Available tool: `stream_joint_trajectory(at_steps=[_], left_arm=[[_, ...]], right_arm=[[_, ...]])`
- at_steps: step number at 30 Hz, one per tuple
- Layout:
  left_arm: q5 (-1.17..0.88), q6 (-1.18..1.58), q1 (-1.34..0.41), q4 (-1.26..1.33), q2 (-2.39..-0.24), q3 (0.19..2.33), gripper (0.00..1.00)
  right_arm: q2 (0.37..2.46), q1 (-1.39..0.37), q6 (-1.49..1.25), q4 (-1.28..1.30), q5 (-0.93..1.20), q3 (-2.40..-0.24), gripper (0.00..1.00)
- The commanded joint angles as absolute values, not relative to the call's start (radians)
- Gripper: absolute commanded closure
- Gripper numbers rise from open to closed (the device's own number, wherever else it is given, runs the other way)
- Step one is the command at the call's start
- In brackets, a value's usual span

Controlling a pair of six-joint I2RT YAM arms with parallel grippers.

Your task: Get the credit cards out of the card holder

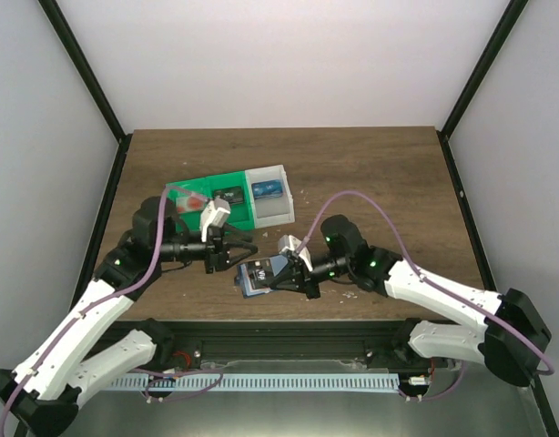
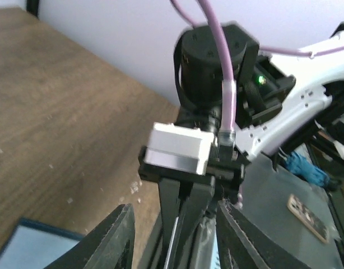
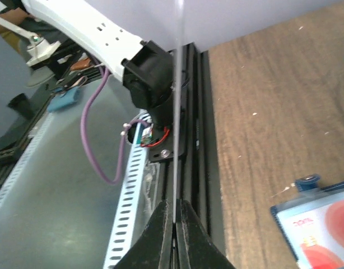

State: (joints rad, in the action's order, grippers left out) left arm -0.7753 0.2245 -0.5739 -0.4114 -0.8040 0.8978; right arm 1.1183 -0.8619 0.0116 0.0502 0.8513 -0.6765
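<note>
The blue card holder [image 1: 254,277] is near the table's front edge, one leaf flat on the wood [image 3: 283,215] with a red-spotted credit card [image 3: 323,242] in its pocket. My right gripper [image 1: 279,270] [image 3: 175,204] is shut on a thin sheet seen edge-on, which looks like the holder's other leaf, raised. Just left of it, my left gripper [image 1: 247,249] [image 2: 173,207] is open, its jaws still short of the right gripper's fingers and nothing between them touching. A light blue corner of the holder [image 2: 32,246] shows below the left jaw.
A green-and-white tray [image 1: 239,217] stands behind the grippers. It holds a red-and-white card [image 1: 192,198], a dark card [image 1: 229,194] and a blue card [image 1: 268,189]. The table's front edge and black rail [image 3: 197,140] run close by the holder.
</note>
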Motion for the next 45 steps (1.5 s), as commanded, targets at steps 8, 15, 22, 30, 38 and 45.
stream_joint_trajectory(at_steps=[8,15,22,30,38,45], left_arm=[[-0.954,0.047,-0.572,-0.655,-0.888,0.917,0.76],[-0.934,-0.016,-0.572,-0.744,-0.912,0.924,0.87],[-0.878,-0.016,-0.572,-0.743,-0.923,0.923,0.79],[-0.844,0.02,-0.572,-0.702,-0.906,0.956,0.72],[-0.833,0.017,-0.572,-0.719,-0.926,0.963,0.69],[-0.858,0.001,-0.572,-0.73,-0.928,0.956,0.75]], right_arm=[[1.232,-0.87,0.005,0.222,0.987,-0.813,0.99],[1.23,-0.87,-0.002,0.207,0.97,-0.802,1.0],[1.226,-0.871,0.004,0.209,0.972,-0.801,1.0],[1.234,-0.87,0.027,0.241,0.98,-0.788,1.0],[1.229,-0.87,0.033,0.243,0.99,-0.784,0.99],[1.225,-0.87,0.018,0.237,0.965,-0.789,0.99]])
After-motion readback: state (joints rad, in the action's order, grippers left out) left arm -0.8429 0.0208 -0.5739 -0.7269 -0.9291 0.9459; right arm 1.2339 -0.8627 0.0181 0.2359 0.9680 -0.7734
